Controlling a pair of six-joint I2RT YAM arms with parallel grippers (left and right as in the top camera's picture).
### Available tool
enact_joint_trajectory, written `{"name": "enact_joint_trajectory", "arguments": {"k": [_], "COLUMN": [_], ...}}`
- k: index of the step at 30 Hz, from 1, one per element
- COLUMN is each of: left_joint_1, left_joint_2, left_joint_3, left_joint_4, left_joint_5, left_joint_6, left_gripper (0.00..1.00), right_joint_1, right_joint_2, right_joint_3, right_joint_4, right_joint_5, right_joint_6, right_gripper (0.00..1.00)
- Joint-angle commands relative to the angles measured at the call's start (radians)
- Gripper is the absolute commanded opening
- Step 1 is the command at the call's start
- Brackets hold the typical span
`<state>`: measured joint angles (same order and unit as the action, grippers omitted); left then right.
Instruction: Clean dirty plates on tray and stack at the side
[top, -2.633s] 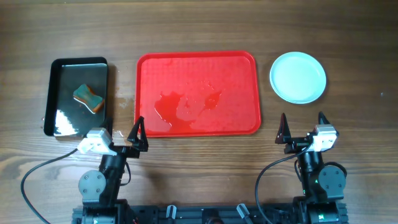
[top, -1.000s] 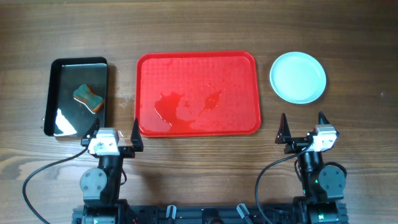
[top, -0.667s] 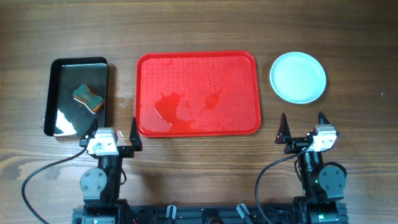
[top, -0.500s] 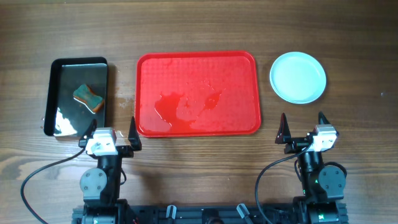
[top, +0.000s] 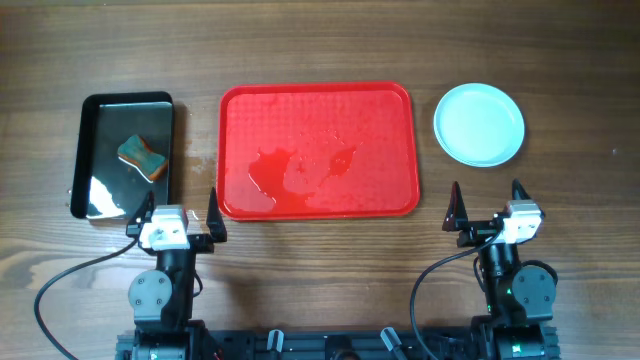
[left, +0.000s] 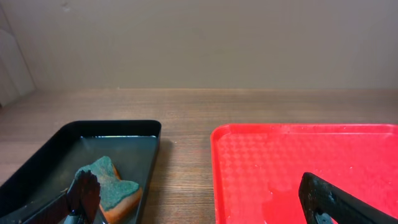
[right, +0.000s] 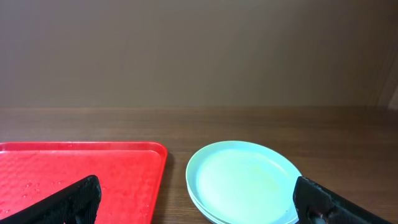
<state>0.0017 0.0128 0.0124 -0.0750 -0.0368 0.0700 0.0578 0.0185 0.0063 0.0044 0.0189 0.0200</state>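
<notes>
Plates (top: 479, 124) beyond right gripper (top: 486, 194) (apart)

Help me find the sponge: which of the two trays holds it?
The smaller black tray, left of the red tray, holds the green-topped sponge; the red one has only wet patches.

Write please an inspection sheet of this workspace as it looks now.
Surface: wooden table, a few drops left of the red tray.
Job's things: red tray wet, no plate on it; plates stacked to its right, looking clean.
Clutter: black tray holding water and a sponge.
Grippers: left gripper and right gripper open, empty.
Cables: black cables loop by the arm bases.
Surroundings: plain wall; nothing else seen.
</notes>
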Motion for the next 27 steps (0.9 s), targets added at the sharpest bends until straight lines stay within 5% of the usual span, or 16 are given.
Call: {"name": "enact_joint_trajectory", "arguments": {"k": [1,27], "left_joint_1": [-0.005,-0.005], "left_joint_2": [-0.010,-0.010], "left_joint_3": [-0.007,-0.007], "left_joint_4": [0.000,0.006], "left_joint_5": [-0.014,-0.021], "left_joint_6": [0.034,0.027], "left_gripper": [1.00,1.00], "right_joint_1": [-0.005,-0.005], "right_joint_2": [-0.005,-0.005], "right_joint_3": [-0.001,-0.001], "right_joint_4": [0.002,0.002], "right_joint_5": [-0.018,-0.018], "right_joint_6": [-0.018,-0.018], "right_gripper": [1.00,1.00]}}
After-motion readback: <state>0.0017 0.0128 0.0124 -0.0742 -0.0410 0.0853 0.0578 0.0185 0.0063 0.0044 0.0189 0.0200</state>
